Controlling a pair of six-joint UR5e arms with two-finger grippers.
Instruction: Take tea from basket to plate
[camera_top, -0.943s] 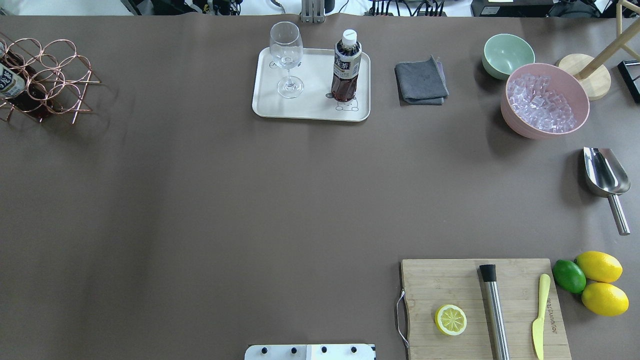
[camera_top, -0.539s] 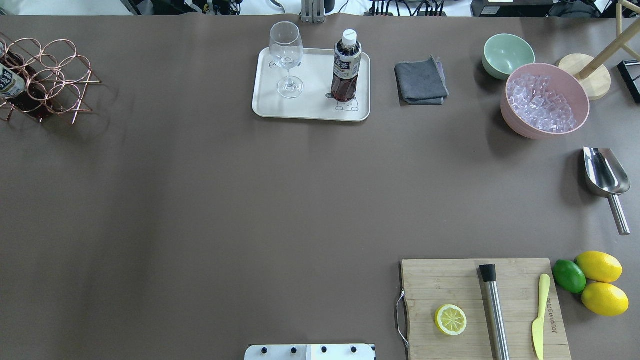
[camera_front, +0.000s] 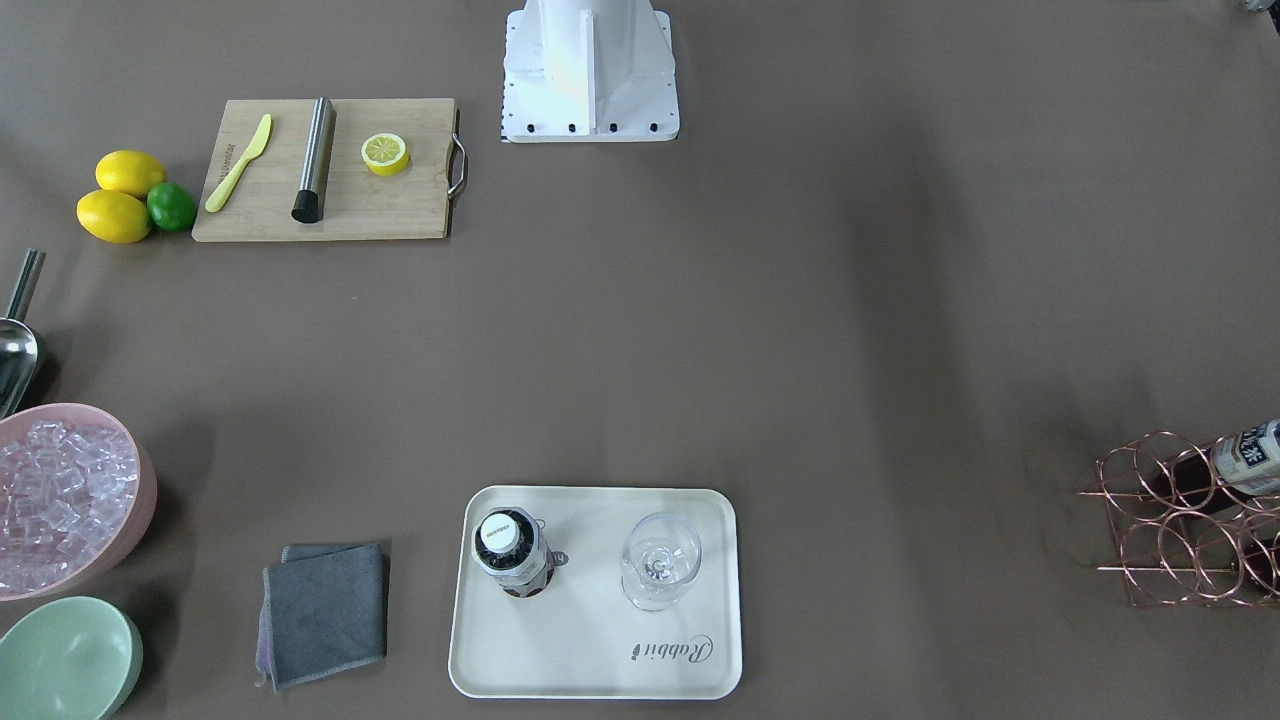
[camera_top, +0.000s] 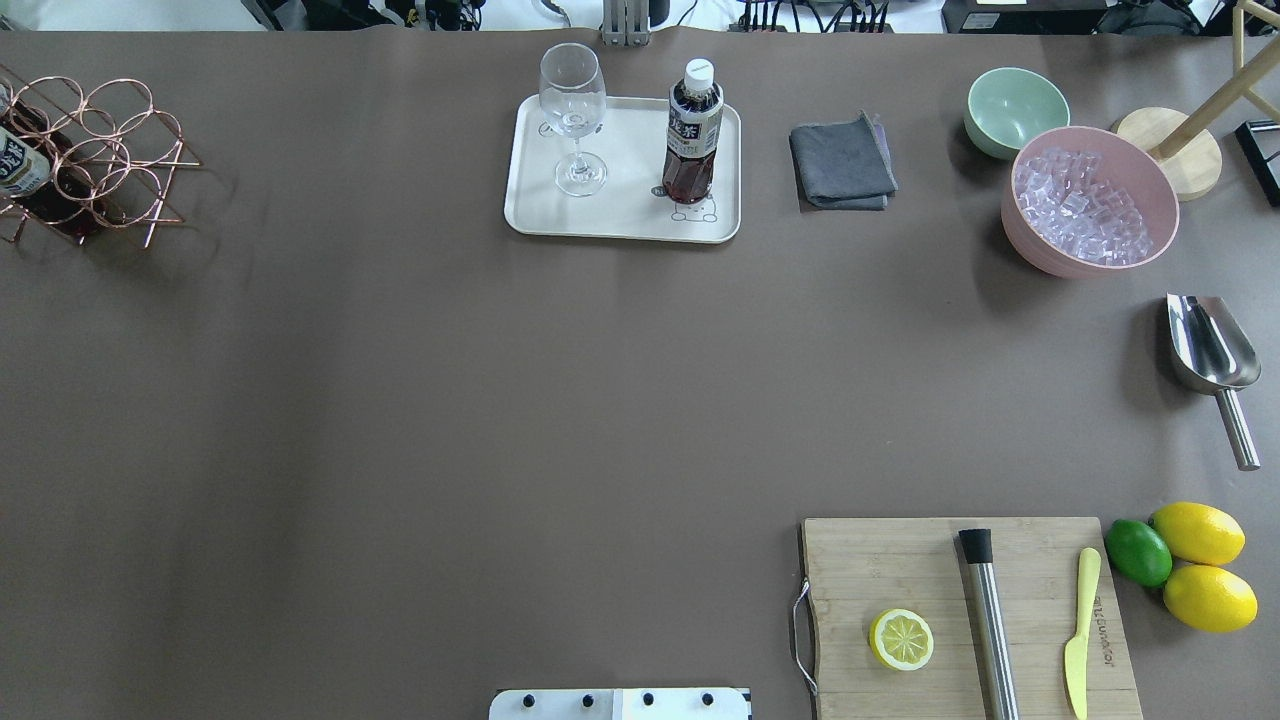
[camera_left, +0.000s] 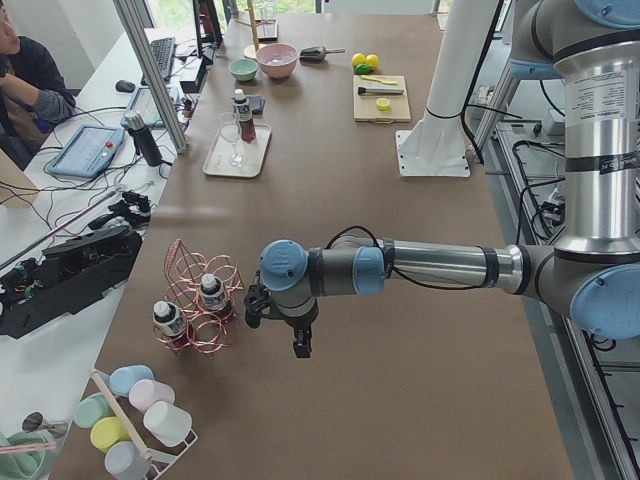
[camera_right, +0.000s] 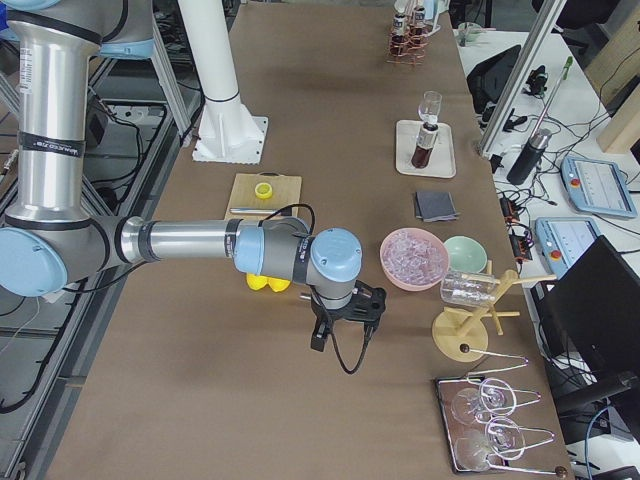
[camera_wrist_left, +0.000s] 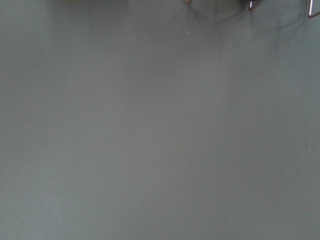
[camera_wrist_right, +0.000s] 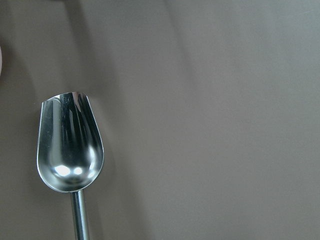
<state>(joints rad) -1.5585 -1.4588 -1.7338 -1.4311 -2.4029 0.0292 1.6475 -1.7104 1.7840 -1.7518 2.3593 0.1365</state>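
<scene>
Tea (camera_top: 692, 130) upright on plate (camera_top: 630, 208); basket (camera_top: 110, 150) cut off at edge; left gripper (camera_left: 285, 325) openness unreadable, right gripper (camera_right: 342, 325) open.

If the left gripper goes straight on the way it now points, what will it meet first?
Most likely the bare table. The left gripper points down, and its wrist view shows brown surface, with the basket only at the edge. Height is hard to judge.

White-capped dark tea bottle (camera_top: 692, 135) upright on cream rectangular plate (camera_top: 620, 215); copper wire basket (camera_top: 110, 150) well apart.
</scene>
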